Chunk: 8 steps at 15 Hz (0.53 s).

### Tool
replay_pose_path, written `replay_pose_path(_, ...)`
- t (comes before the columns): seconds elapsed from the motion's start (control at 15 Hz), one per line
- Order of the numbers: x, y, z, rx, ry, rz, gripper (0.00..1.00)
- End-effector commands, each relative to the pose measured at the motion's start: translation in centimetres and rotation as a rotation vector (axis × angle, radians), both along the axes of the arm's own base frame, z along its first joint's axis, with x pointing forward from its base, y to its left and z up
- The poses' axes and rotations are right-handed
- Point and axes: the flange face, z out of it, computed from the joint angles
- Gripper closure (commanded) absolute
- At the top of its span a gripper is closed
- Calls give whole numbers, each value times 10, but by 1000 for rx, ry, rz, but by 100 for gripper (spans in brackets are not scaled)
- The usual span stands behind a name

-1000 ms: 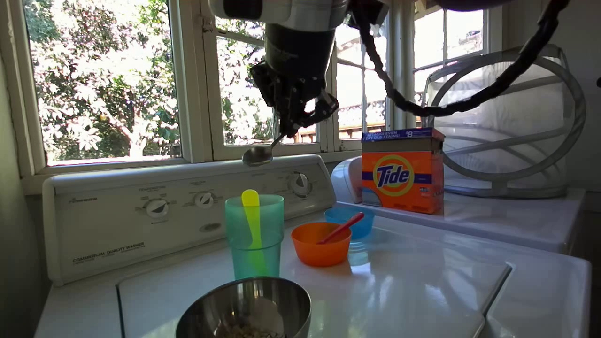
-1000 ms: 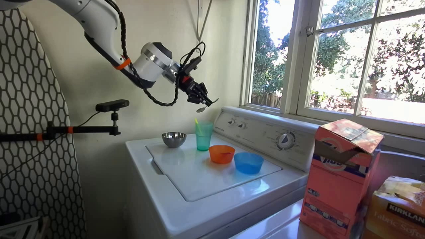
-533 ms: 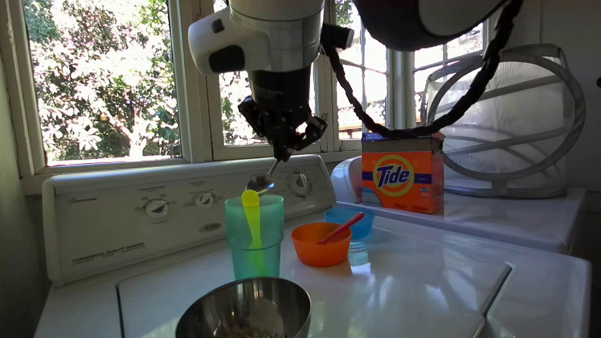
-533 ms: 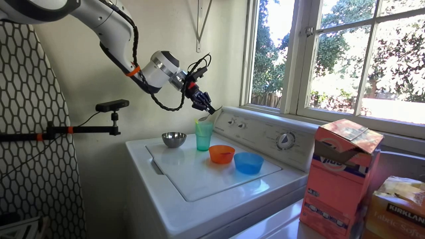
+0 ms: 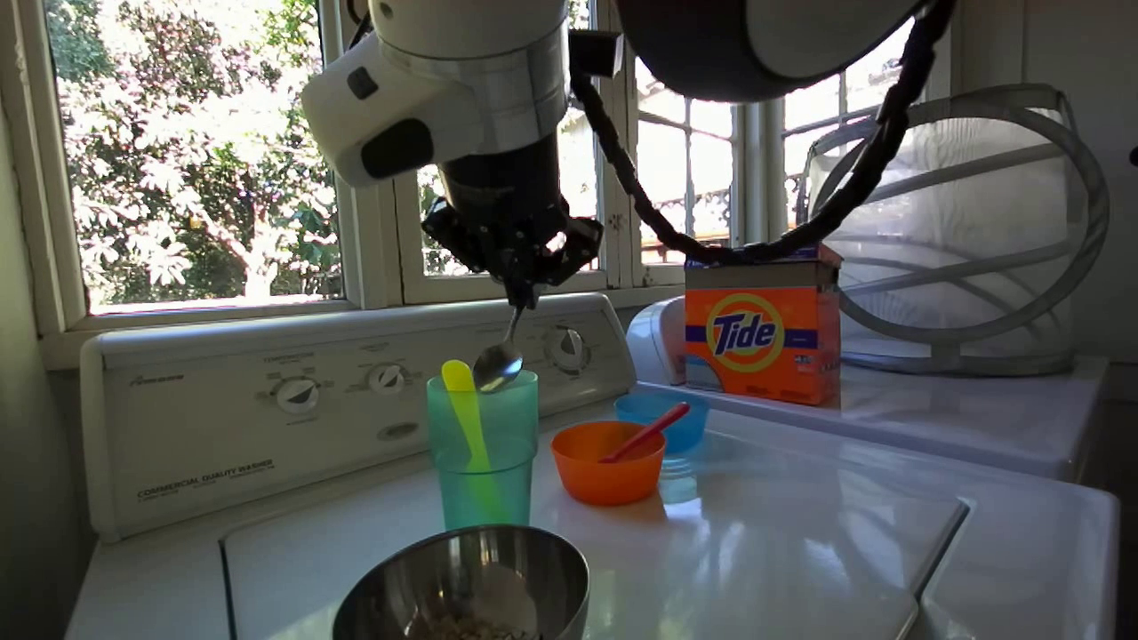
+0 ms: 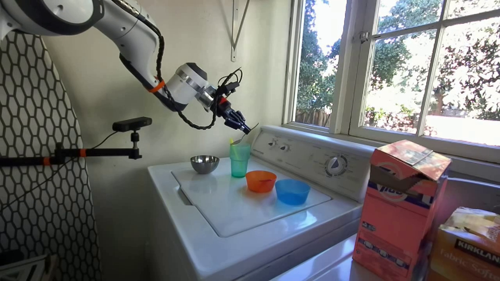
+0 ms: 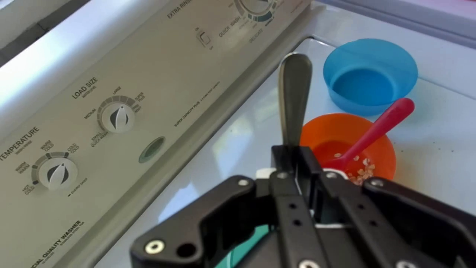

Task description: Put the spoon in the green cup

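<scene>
My gripper [image 5: 523,300] is shut on the grey metal spoon [image 5: 498,366], gripping its handle. In the wrist view the gripper [image 7: 295,153] has the spoon's handle end [image 7: 295,85] sticking out beyond the fingertips. The spoon slants with its bowl end down. In both exterior views the bowl end is at the rim of the green cup [image 5: 513,444], beside the yellow spoon [image 5: 462,391] leaning in that cup. I cannot tell whether its tip is inside the rim. The cup stands upright, also in an exterior view [image 6: 241,164]; only a sliver [image 7: 245,247] shows in the wrist view.
An orange bowl [image 5: 605,476] with a red spoon [image 5: 653,428] stands right of the cup, and a blue bowl [image 6: 293,192] lies beyond it. A steel bowl [image 5: 382,587] stands near the cup. The washer's control panel [image 5: 222,409] rises behind. A Tide box [image 5: 765,347] stands farther right.
My gripper has come down and leftward in an exterior view, bringing the spoon from above the cup to its rim. The spoon hangs steeper. The yellow spoon's top has shifted left in the cup.
</scene>
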Motion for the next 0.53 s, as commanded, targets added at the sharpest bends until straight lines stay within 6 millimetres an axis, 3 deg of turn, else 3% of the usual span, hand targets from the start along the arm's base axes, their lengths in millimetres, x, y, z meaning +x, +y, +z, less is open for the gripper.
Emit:
replay_pose_path(0.0, 8, 14, 1, -148, -63, 24, 97)
replay_pose_path(0.47, 12, 32, -16, -251, -59, 59, 97)
